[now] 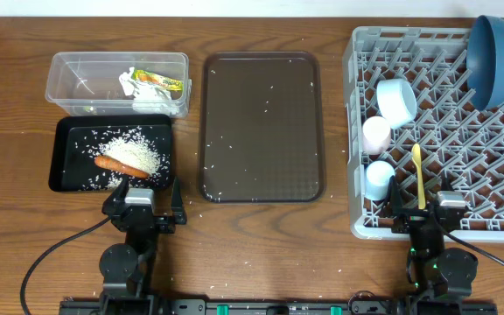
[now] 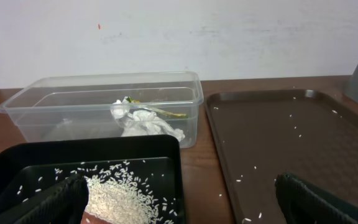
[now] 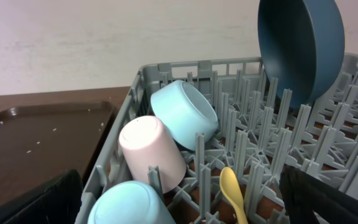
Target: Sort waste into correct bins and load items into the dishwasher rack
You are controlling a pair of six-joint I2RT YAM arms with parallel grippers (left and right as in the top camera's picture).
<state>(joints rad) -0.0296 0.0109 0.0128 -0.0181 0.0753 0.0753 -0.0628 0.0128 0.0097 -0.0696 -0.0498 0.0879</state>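
The clear tub (image 1: 68,83) holds the crumpled white tissue (image 1: 151,101) and the yellow-green wrapper (image 1: 160,81); both also show in the left wrist view, tissue (image 2: 145,122) and wrapper (image 2: 166,113). The black tray (image 1: 64,162) holds a heap of rice (image 1: 134,149) and the carrot piece (image 1: 121,165). The grey rack (image 1: 497,140) holds the dark-blue bowl (image 1: 491,57), white bowl (image 1: 396,101), pink cup (image 1: 375,133), light-blue cup (image 1: 379,178) and yellow spoon (image 1: 418,175). My left gripper (image 1: 144,199) is open and empty at the black tray's near edge. My right gripper (image 1: 427,203) is open and empty at the rack's near edge.
A large dark brown serving tray (image 1: 261,127) lies between the bins and the rack, with scattered rice grains on it and on the wood around it. A pale wall stands behind the table. Cables run along the table's front edge.
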